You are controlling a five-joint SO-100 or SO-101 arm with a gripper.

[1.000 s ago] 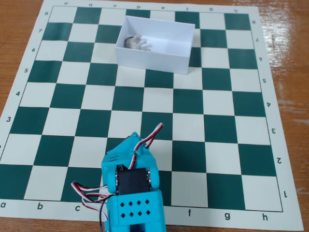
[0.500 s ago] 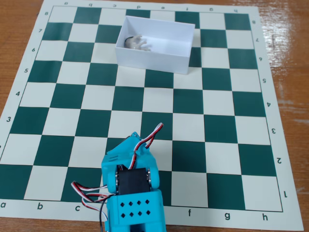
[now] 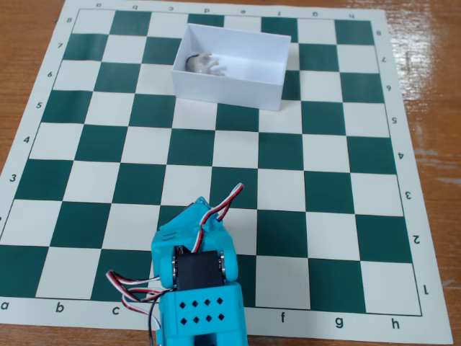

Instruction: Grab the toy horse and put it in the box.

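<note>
The toy horse (image 3: pixel 204 64) is tiny and white with a dark head. It lies on its side inside the white open-top box (image 3: pixel 238 92), in the box's left end. The box stands on the far middle of the green and white chessboard (image 3: pixel 144 155). My teal arm (image 3: pixel 198 288) is folded back at the near edge of the board, several squares from the box. Its gripper (image 3: pixel 196 214) points toward the board. Seen from above, its jaws are hidden by the arm's own body. Nothing shows in the gripper.
Red, white and black cables (image 3: pixel 223 204) loop over the arm. The chessboard mat lies on a brown wooden table (image 3: pixel 432 65), which shows on the right and left sides.
</note>
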